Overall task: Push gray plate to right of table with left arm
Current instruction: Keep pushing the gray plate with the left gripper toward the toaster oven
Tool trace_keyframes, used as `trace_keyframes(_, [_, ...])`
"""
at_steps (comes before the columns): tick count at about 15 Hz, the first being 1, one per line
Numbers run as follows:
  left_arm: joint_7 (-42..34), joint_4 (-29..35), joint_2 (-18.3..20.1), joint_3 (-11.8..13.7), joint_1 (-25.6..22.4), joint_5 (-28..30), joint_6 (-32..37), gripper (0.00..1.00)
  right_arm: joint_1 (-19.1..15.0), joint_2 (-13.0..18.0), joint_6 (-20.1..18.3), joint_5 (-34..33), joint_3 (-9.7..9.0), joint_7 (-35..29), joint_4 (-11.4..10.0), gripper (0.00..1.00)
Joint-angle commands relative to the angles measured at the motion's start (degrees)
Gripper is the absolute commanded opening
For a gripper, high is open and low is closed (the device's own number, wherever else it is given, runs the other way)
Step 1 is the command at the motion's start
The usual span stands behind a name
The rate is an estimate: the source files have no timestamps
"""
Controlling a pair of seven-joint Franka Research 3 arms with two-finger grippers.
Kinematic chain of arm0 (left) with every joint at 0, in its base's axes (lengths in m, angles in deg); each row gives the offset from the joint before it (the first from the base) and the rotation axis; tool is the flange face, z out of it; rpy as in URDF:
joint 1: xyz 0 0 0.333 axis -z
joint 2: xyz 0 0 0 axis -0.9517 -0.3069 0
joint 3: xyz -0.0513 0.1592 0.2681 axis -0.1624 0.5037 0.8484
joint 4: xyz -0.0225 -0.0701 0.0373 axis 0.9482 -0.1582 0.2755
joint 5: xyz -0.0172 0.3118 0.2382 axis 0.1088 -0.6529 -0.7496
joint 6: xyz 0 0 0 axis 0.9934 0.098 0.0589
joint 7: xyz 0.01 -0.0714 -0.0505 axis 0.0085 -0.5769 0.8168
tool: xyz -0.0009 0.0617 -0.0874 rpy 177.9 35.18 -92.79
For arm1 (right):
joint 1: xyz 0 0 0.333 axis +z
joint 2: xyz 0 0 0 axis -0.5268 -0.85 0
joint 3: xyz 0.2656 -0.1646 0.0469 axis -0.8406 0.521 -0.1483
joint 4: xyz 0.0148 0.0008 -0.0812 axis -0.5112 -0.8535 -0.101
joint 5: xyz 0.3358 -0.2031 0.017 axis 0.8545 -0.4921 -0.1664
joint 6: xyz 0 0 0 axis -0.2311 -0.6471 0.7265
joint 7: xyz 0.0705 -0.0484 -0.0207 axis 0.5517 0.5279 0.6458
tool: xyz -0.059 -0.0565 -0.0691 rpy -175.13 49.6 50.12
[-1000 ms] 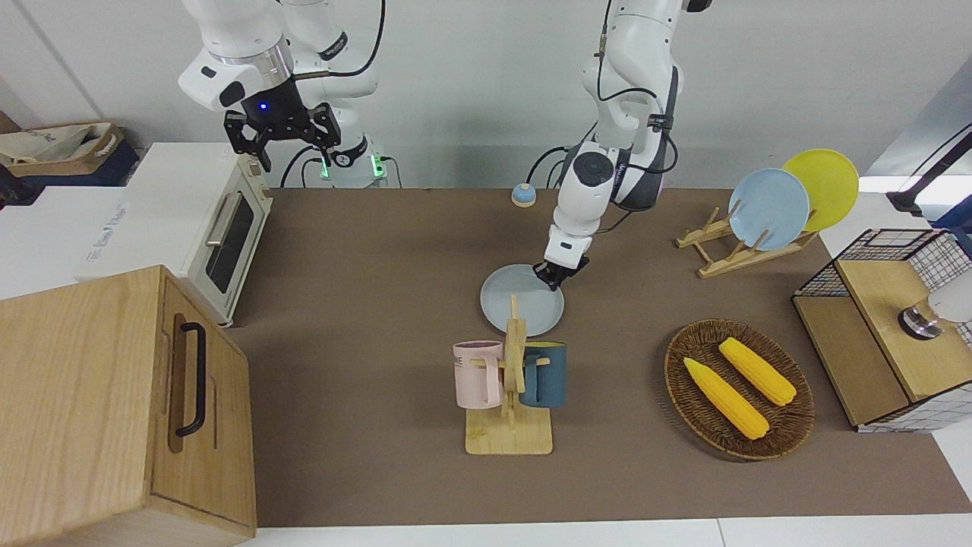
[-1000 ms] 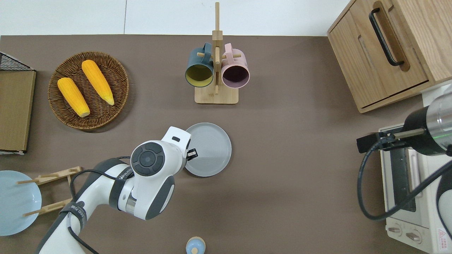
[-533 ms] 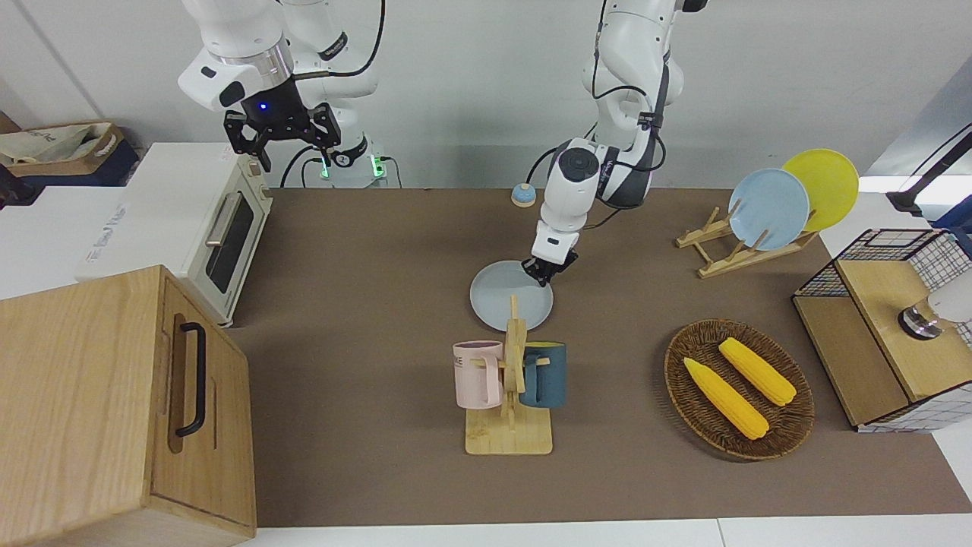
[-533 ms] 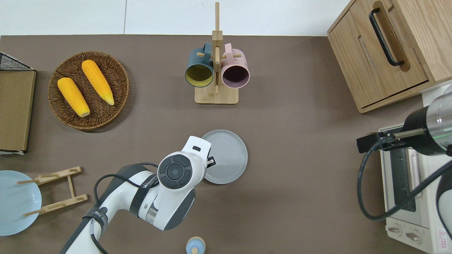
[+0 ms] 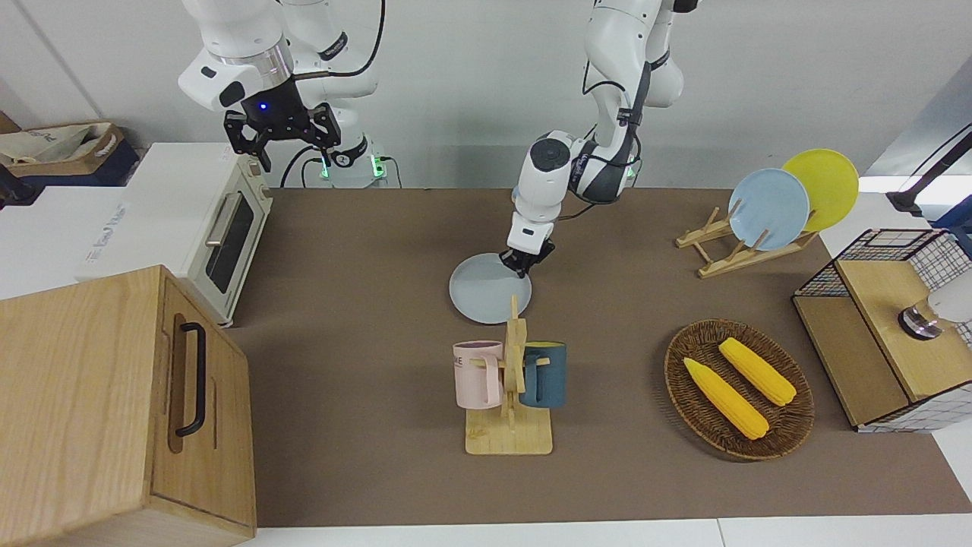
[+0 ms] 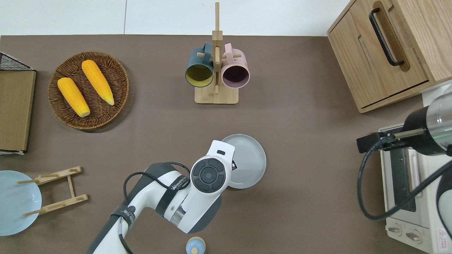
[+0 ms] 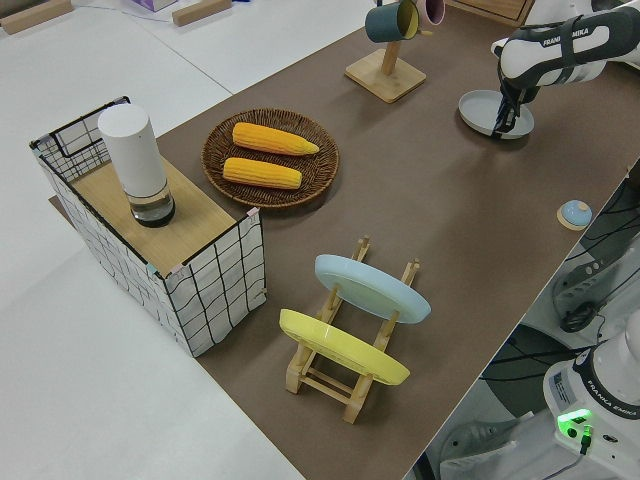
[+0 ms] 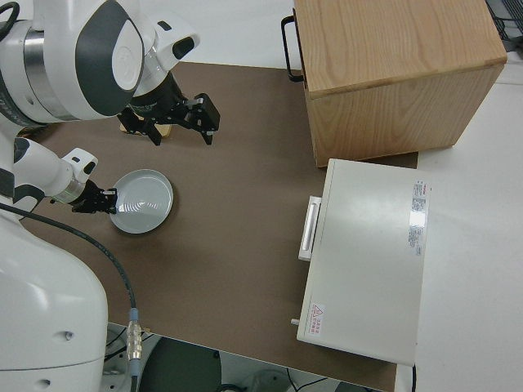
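The gray plate (image 5: 482, 298) (image 6: 249, 160) (image 8: 145, 202) lies flat on the brown table (image 5: 364, 251), nearer to the robots than the mug rack. My left gripper (image 5: 524, 263) (image 7: 505, 118) (image 8: 98, 199) is down at table height, shut on the gray plate. It holds the plate's rim on the side toward the left arm's end. In the overhead view the wrist hides the fingers. The right arm is parked, and its gripper (image 5: 296, 156) (image 8: 181, 135) is open and empty.
A mug rack (image 5: 509, 380) (image 6: 216, 70) with a pink and a blue mug stands farther from the robots than the plate. A toaster oven (image 5: 228, 228) and a wooden cabinet (image 5: 114, 403) fill the right arm's end. A corn basket (image 5: 738, 387) and a plate rack (image 5: 767, 209) sit toward the left arm's end.
The left gripper has slid the gray plate along the table toward the right arm's end and slightly nearer the robots. The right arm has not moved.
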Motion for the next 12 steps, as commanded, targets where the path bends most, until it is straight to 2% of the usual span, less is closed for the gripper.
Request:
trace_keyframes(1, [4.58, -3.22, -2.73, 0.59, 3.05, -1.23, 2.03, 0.0, -1.16, 0.36, -0.69, 0.59, -0.85, -0.08, 0.22, 0.983])
trace_keyframes(12, [15.74, -12.61, -9.85, 0.51, 9.03, -2.63, 2.99, 0.0, -1.16, 0.36, -0.69, 0.59, -0.85, 0.01, 0.22, 0.983])
